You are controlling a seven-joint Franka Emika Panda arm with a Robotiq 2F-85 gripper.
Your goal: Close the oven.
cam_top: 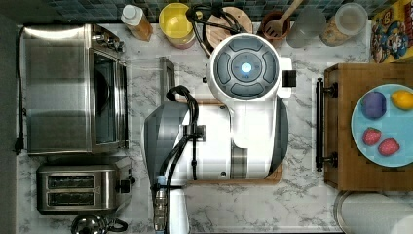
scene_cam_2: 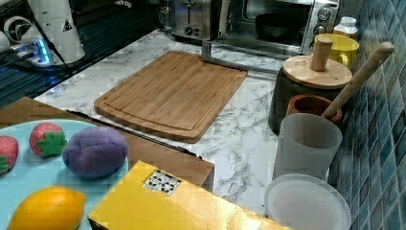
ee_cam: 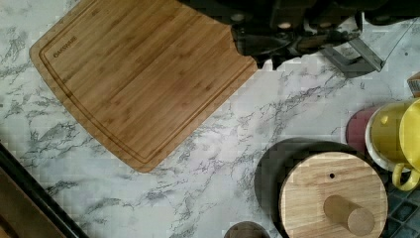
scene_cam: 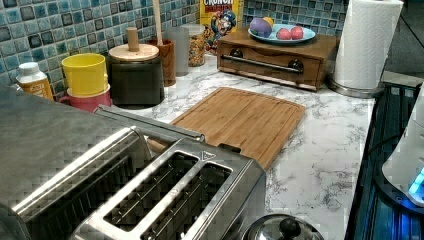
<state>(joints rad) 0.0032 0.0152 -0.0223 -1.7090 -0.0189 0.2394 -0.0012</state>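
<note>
The oven (cam_top: 58,87) is a big steel box at the top view's left. Its glass door (cam_top: 146,80) hangs open and lies flat over the counter, with the bar handle (cam_top: 167,78) at its outer edge. In the right view the oven (scene_cam_2: 282,21) is at the back, with its dark inside showing and the door (scene_cam_2: 249,51) folded down. The left view shows its steel top (scene_cam: 50,135) and the handle (scene_cam: 150,125). In the wrist view my gripper (ee_cam: 292,34) is a dark mass above the counter, close to a corner of the door handle (ee_cam: 354,55).
A bamboo cutting board (scene_cam_2: 172,93) lies mid-counter, under my arm (cam_top: 243,107) in the top view. A two-slot toaster (cam_top: 78,187) and a kettle lid (cam_top: 90,225) sit beside the oven. A wooden-lidded canister (ee_cam: 327,196), a yellow cup (cam_top: 176,22), jars and a wooden drawer box (cam_top: 365,126) line the edges.
</note>
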